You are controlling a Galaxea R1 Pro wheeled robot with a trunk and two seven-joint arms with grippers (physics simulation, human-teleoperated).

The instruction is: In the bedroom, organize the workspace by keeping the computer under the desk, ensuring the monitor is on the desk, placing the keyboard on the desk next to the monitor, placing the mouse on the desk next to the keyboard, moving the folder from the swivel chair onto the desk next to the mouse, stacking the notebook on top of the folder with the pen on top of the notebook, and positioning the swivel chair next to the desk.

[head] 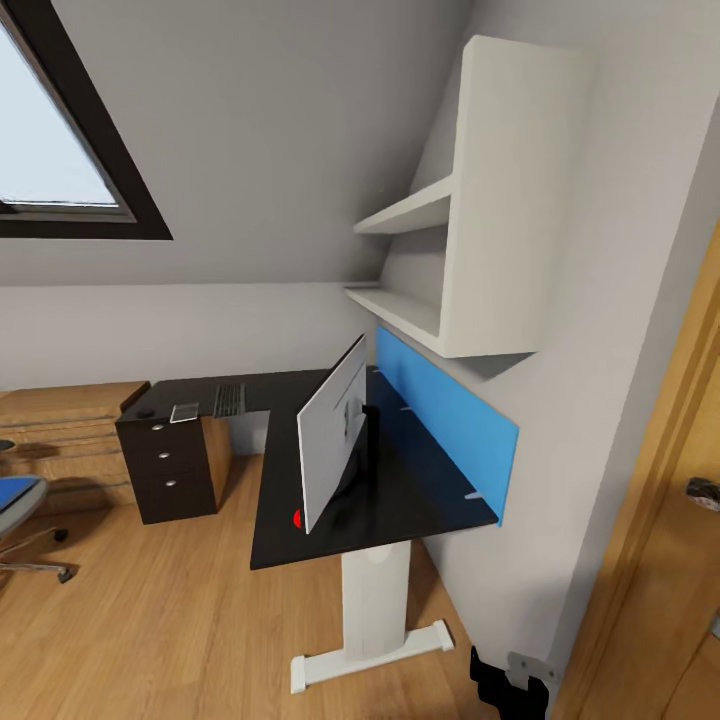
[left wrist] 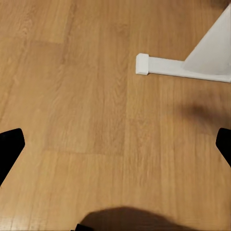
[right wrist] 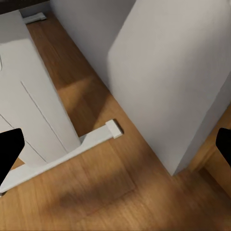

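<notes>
The black L-shaped desk [head: 300,540] stands on its white pedestal leg [head: 373,600]. On it the monitor [head: 335,430] is upright, its pale back toward me and a red dot at a lower corner. The keyboard [head: 229,400] lies on the far wing, with a small pale flat thing [head: 184,412] beside it, too small to name. The swivel chair [head: 20,540] shows at the left edge with the blue folder [head: 14,493] on its seat. The computer and pen are out of view. My left gripper [left wrist: 115,147] is open over bare floor. My right gripper [right wrist: 115,144] is open near the pedestal foot [right wrist: 91,139].
Black drawers [head: 170,470] carry the desk's far end, with low wooden shelving [head: 60,430] beyond. A blue panel [head: 445,420] backs the desk under white wall shelves [head: 470,200]. A wooden door [head: 680,520] is close on the right. Wood floor [head: 150,620] stretches left of the pedestal.
</notes>
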